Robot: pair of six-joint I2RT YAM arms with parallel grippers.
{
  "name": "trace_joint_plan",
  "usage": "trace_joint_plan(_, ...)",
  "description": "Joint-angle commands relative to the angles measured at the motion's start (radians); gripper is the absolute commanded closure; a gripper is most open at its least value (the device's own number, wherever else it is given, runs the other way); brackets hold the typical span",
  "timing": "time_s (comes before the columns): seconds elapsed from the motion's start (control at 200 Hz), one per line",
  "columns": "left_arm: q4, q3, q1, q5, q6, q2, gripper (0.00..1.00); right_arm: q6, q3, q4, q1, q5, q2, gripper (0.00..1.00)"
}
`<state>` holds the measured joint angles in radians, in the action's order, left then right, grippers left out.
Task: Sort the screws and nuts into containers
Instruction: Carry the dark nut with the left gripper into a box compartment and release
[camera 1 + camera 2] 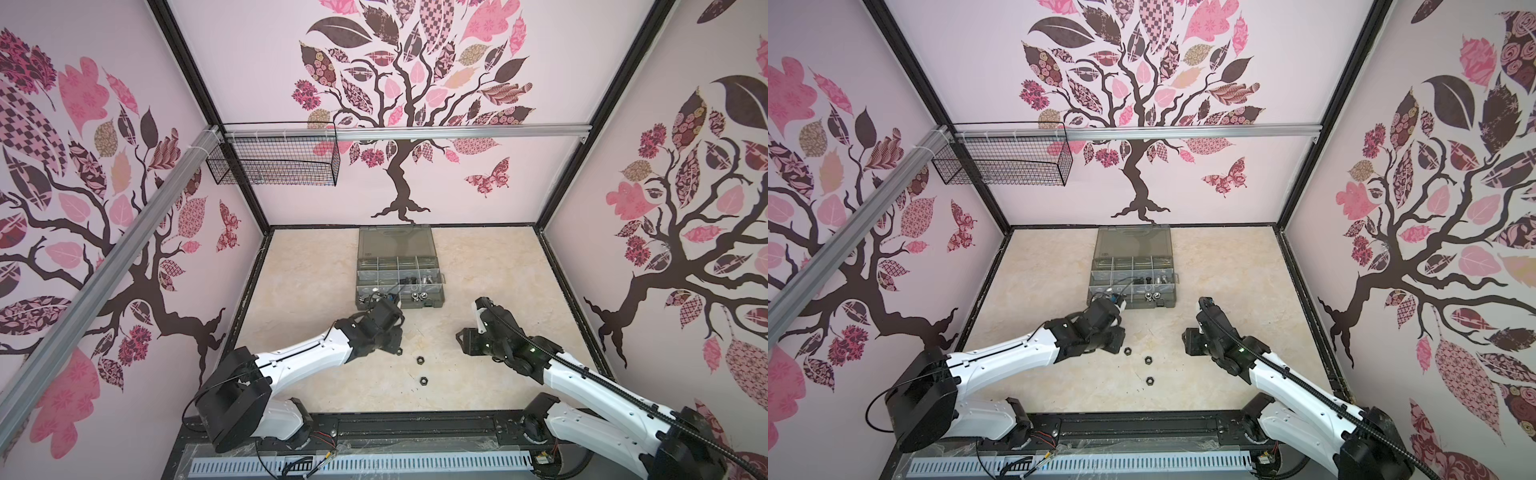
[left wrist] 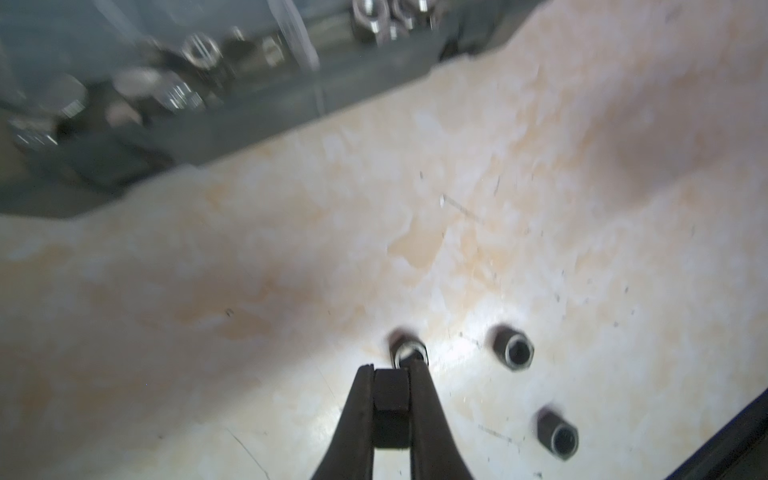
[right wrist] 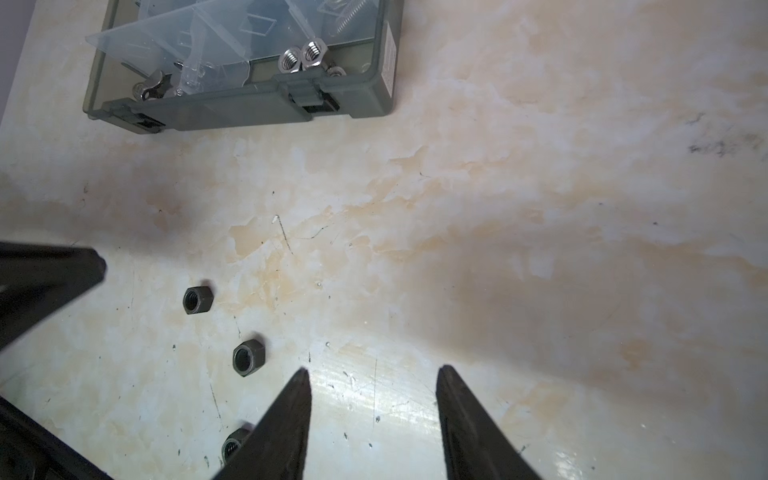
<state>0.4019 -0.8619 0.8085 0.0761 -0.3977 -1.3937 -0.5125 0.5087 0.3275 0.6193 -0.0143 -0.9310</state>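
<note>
— What's in the upper left of both top views?
— A black wire mesh basket [image 1: 274,160], set against a silver rail [image 1: 457,132] that crosses the back wall.
— And the walls?
— Pale pink, with a dark tree [image 1: 401,183] in patterned pink leaves. A butterfly [image 1: 488,178] sits right of the trunk.
— Lower down?
— A cream marbled tabletop [image 1: 316,266], flecked with dark scuffs in the wrist views, and a white slotted strip [image 1: 415,463] along the bottom edge.

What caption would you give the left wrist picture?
Left gripper clamps a black nut; three more nuts lie on the table.
</note>
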Motion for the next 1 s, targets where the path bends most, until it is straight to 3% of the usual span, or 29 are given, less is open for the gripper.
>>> trace_joint_plan(0.0,0.004,-0.160,-0.100,-0.063,0.135,-0.074,0.94,0.008,0.044,0.027,-0.005,-0.016,-0.008,0.48)
trace_joint_plan(0.35,0.052,-0.541,-0.305,-0.158,0.228,-0.440,0.92,0.011,0.079,0.071,-0.004,-0.031,-0.001,0.48)
trace_joint_plan(0.665,0.055,-0.627,-0.357,-0.200,0.234,-0.563,0.88,0.008,0.079,0.084,-0.004,-0.035,0.007,0.48)
trace_joint_plan(0.885,0.054,-0.643,-0.358,-0.196,0.227,-0.579,0.67,0.008,0.092,0.092,-0.004,-0.032,0.001,0.49)
trace_joint_plan(0.995,0.051,-0.625,-0.359,-0.197,0.222,-0.560,0.64,0.009,0.090,0.095,-0.004,-0.036,0.006,0.49)
